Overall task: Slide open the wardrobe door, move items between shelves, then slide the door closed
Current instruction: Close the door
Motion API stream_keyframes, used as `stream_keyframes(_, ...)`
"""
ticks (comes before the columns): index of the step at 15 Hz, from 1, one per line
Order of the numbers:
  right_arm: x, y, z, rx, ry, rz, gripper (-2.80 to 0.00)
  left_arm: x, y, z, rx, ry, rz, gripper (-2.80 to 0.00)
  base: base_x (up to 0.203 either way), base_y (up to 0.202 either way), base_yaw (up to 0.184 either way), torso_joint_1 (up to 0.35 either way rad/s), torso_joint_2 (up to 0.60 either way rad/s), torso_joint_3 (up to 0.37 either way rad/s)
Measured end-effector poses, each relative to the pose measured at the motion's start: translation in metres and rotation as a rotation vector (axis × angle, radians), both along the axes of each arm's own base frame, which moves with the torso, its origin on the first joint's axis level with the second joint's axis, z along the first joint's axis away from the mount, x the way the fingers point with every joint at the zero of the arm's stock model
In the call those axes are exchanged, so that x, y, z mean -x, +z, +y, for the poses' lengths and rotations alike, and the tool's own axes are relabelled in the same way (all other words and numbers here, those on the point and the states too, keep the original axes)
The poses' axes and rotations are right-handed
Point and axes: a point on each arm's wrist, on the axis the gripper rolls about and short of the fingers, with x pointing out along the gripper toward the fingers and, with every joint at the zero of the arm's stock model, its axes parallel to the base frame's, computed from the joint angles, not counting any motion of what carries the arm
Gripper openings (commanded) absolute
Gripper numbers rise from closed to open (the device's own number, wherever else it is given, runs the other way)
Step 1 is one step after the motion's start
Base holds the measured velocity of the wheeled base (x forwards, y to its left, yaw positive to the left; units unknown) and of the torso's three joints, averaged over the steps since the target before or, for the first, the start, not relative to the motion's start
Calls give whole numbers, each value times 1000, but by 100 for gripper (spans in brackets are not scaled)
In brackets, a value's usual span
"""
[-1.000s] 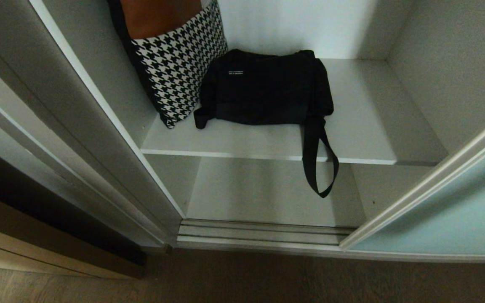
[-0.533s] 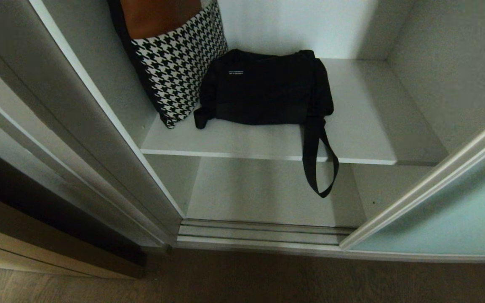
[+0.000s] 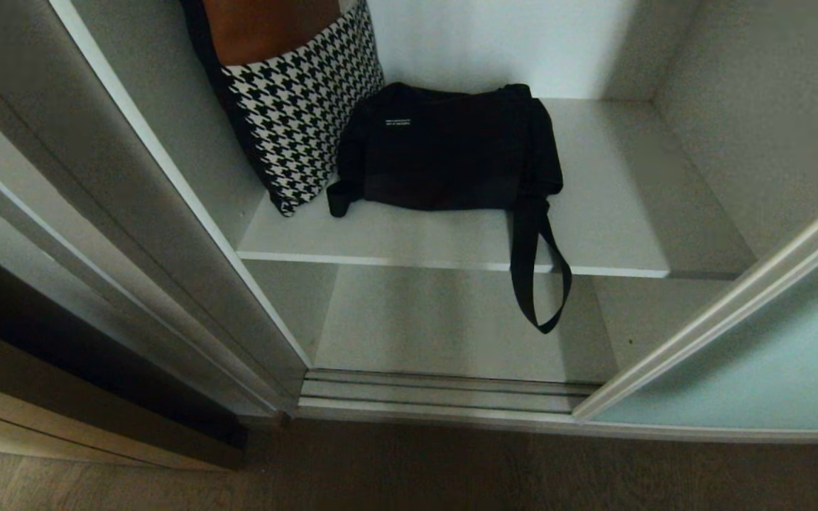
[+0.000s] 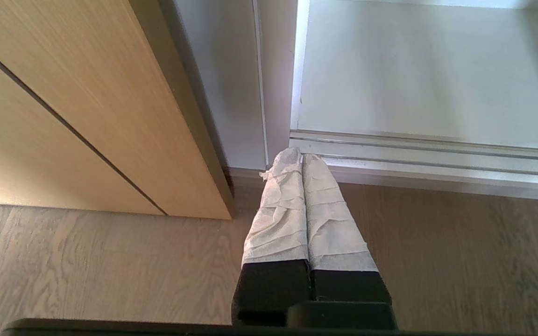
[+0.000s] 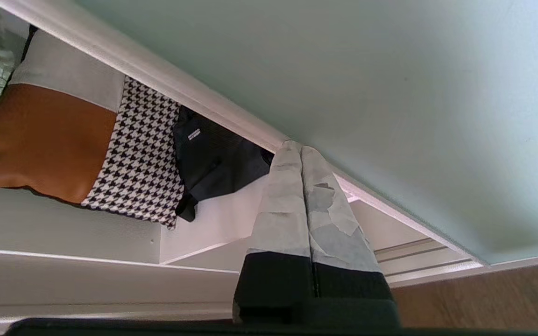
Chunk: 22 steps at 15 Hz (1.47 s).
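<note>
A floppy black bag lies on the upper shelf of the open wardrobe. Its webbing strap hangs over the shelf's front edge, above the bare lower shelf. The sliding wardrobe door, pale blue-green glass in a silver frame, stands at the right. Neither gripper shows in the head view. In the right wrist view my right gripper is shut and empty, with its tips by the edge of the door and the bag beyond; contact cannot be told. My left gripper is shut and empty, low over the floor.
A houndstooth and brown cushion leans against the left side wall, touching the bag. The metal door track runs along the wardrobe's bottom. A light wood panel stands left of the opening. Wood floor lies in front.
</note>
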Motion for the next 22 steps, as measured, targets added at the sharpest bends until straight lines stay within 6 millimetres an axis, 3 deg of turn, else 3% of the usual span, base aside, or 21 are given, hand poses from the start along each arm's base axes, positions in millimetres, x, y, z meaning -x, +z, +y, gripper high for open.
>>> stream_keyframes(12,-13,-3,-1,-5,65,25,-280,0,0,0,0,0,0,-280,0,0,0,0,0,0)
stream_keyframes(22,-16,2,8,21,303,16,-280,0,0,0,0,0,0,-280,0,0,0,0,0,0)
